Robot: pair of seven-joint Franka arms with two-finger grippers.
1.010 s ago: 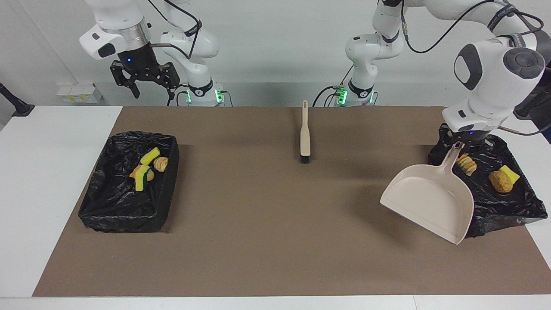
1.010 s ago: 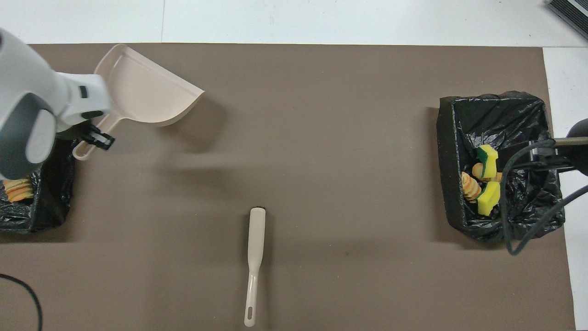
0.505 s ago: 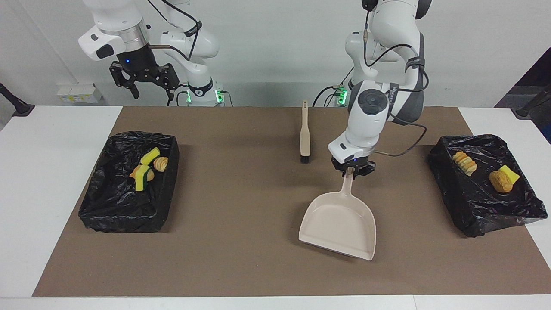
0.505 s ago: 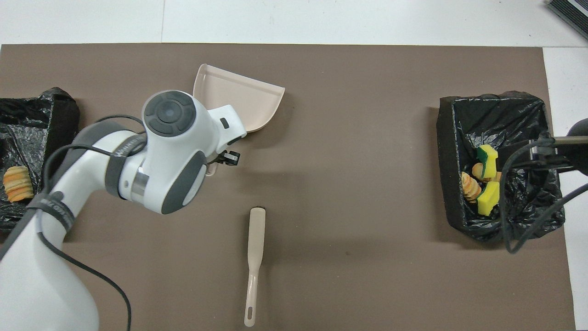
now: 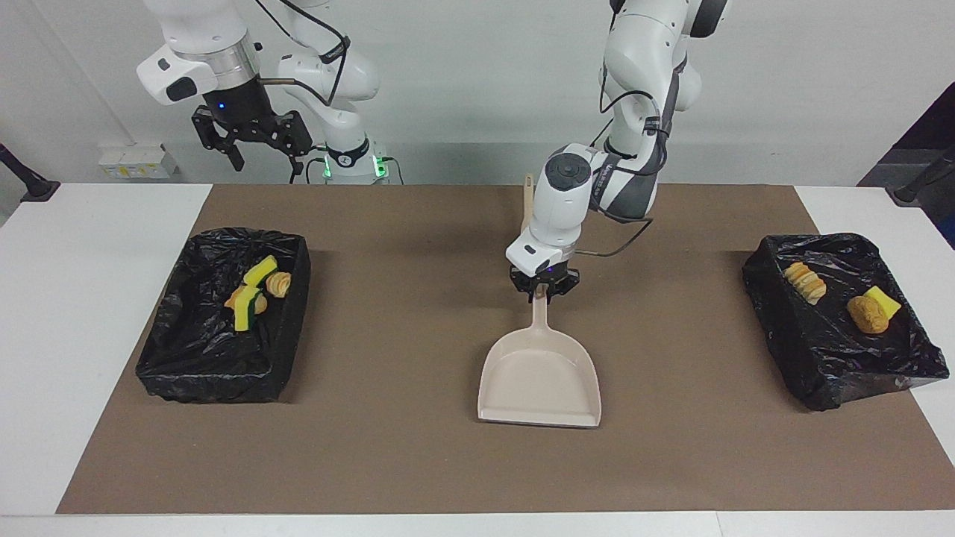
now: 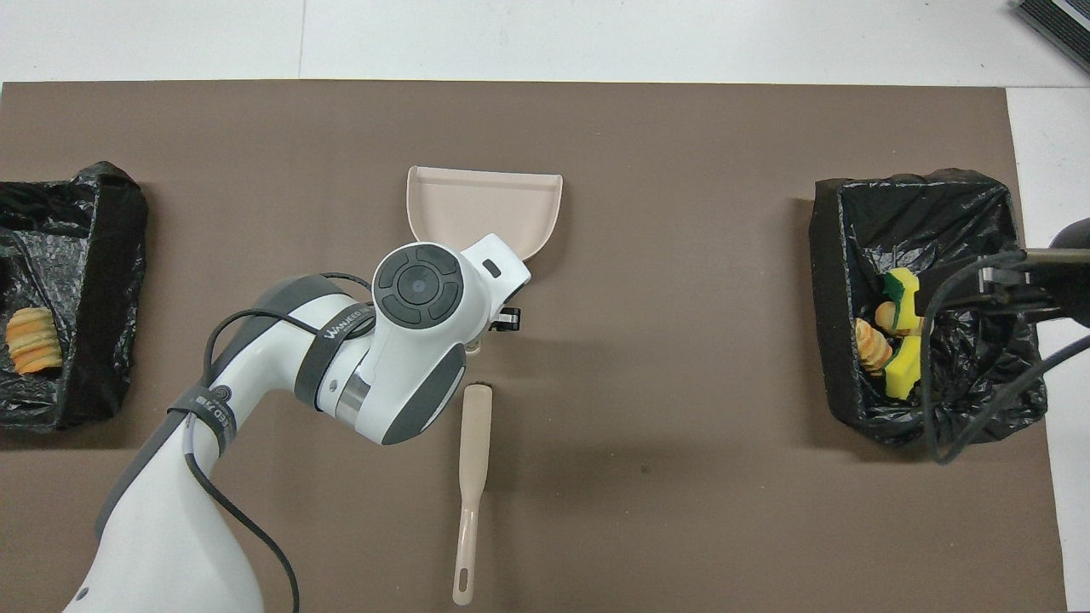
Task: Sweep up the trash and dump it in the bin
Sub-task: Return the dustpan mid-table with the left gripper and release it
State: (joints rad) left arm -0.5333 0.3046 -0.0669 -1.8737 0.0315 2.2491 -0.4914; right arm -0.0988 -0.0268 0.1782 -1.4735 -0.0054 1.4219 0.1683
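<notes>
left tool (image 5: 544, 292) at smooth beige dustpan (image 5: 539, 380) handle, grip unclear, right tool (image 5: 251, 140) open

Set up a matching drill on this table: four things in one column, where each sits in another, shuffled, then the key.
Things
1. dustpan
2. brush
3. bin with two sponge pieces
4. right end effector

Places
A. raised over the table edge, by the right arm's base
B. lying on the brown mat, nearer to the robots than the dustpan
C. flat mid-mat, handle at the left end effector
D. at the right arm's end of the table

Pairs: 1-C, 2-B, 3-D, 4-A
</notes>
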